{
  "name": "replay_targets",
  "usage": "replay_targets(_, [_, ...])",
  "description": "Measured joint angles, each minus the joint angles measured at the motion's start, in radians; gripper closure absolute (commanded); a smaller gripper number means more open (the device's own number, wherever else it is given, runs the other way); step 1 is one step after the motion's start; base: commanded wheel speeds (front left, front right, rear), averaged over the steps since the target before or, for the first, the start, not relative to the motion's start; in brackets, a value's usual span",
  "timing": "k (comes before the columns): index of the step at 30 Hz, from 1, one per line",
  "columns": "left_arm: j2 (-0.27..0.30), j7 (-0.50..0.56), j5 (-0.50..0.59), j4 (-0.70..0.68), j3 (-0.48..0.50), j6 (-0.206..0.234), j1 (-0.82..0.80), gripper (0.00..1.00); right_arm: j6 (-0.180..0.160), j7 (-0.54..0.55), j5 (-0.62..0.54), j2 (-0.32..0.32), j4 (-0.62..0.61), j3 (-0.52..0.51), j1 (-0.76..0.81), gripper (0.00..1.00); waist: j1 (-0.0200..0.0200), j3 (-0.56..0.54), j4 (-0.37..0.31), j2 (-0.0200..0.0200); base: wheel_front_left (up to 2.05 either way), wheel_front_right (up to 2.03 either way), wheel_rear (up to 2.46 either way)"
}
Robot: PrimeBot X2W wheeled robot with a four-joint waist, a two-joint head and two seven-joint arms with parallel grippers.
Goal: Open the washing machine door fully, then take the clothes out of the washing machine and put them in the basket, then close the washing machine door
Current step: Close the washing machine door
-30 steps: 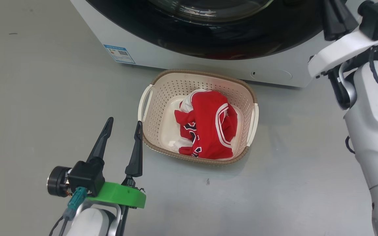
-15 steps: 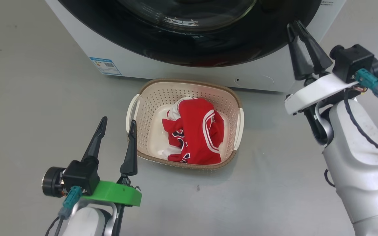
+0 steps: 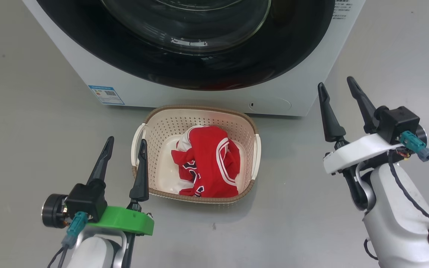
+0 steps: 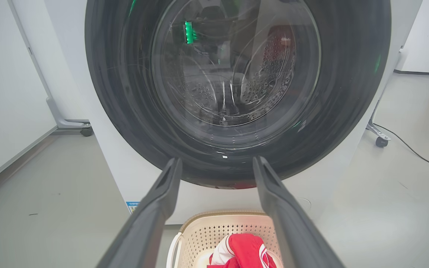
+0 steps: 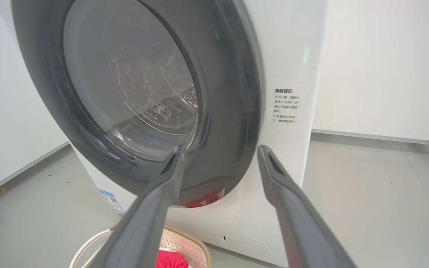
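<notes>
Nearest, at lower left of the head view: left gripper (image 3: 127, 139), two long dark fingers spread apart, holding nothing, close to the basket's left handle. At lower right: right gripper (image 3: 335, 82), fingers likewise spread and empty, raised over bare floor near the washing machine's lower right corner, not touching it.

Between the two arms, on smooth grey floor (image 3: 32, 130) with a dull sheen and a few small dark specks: cream perforated basket (image 3: 199, 109), brown woven-look rim, white side handles. Inside it, bunched red clothes (image 3: 209, 167) with white trim and dark lettering.

Just behind the basket: white washing machine (image 3: 99, 76), small blue label (image 3: 106, 95) low on its front left, round cover plate (image 3: 270, 104) low on the right. Across its front, washing machine door (image 3: 292, 44), a glossy black ring round a bulging clear glass bowl, lying flush and shut. Steel drum holes dimly visible through the glass in the left wrist view.

Farther back: white wall panels (image 4: 6, 93), wheeled feet (image 4: 86, 131) on both sides, dark cable (image 4: 410, 149) trailing over the floor to the right.
</notes>
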Motion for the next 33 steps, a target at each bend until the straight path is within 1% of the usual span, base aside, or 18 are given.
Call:
replay_targets(2, [0.002,0.000,0.000,0.009,0.004,0.000,0.002,0.00,-0.002,0.000,0.000,0.004,-0.012,-0.004,0.031,0.00,0.0000,-0.012,-0.008,-0.0001,0.00,0.00,0.00])
replay_targets(6, [0.007,0.000,0.004,0.017,0.007,0.000,0.021,0.00,-0.019,0.000,-0.001,0.012,-0.031,-0.021,0.092,0.00,0.0000,-0.039,-0.025,0.0000,0.00,0.00,0.00])
replay_targets(8, [0.012,0.000,0.006,0.021,0.012,0.000,0.033,0.00,-0.020,0.000,-0.002,0.016,-0.042,-0.026,0.121,0.00,0.0000,-0.052,-0.034,-0.0001,0.00,0.00,0.00])
replay_targets(11, [0.019,0.000,0.006,0.028,0.015,0.000,0.047,0.00,-0.036,0.000,-0.002,0.021,-0.059,-0.031,0.165,0.00,0.0000,-0.073,-0.048,0.0000,0.00,0.00,0.00])
replay_targets(19, [0.024,0.000,0.006,0.043,0.024,0.000,0.088,0.00,-0.045,0.000,-0.002,0.035,-0.088,-0.035,0.291,0.00,0.0000,-0.134,-0.081,0.0000,0.00,0.00,0.00])
replay_targets(26, [0.030,0.000,-0.004,0.048,0.035,0.004,0.135,0.00,-0.046,0.000,-0.003,0.046,-0.103,-0.018,0.383,0.00,0.0000,-0.188,-0.104,0.0000,0.00,0.00,0.00])
replay_targets(33, [0.032,0.004,-0.004,0.044,0.037,0.006,0.162,0.00,-0.062,0.000,-0.003,0.049,-0.128,-0.018,0.444,0.00,0.0000,-0.230,-0.120,0.0000,0.00,0.00,0.00])
